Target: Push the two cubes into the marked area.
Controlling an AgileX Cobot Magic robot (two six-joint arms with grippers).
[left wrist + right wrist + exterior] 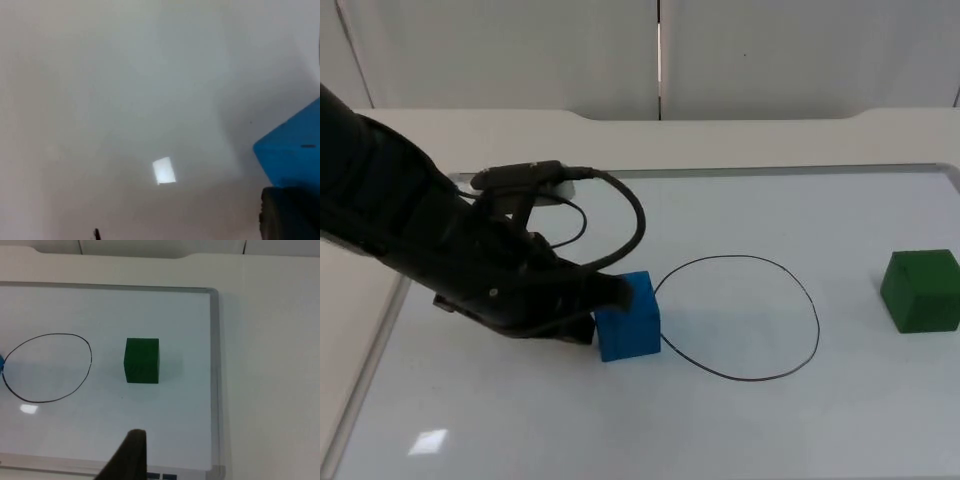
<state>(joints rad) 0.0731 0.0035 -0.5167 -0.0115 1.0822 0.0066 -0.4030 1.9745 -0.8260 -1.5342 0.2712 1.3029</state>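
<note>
A blue cube (628, 318) sits on the whiteboard just outside the left edge of a black drawn circle (740, 258). My left gripper (608, 296) presses against the cube's left side, and the cube (292, 150) sits close by in the left wrist view. A green cube (921, 290) stands alone near the right edge, well to the right of the circle. In the right wrist view, my right gripper (131, 455) hangs above the board's near edge, short of the green cube (142, 360) and the circle (91, 360).
The whiteboard has a raised grey frame (216, 365) along its sides, also seen at the left as frame (375, 340). Bare board lies inside the circle and between it and the green cube. The grey partition wall (660, 50) closes the back.
</note>
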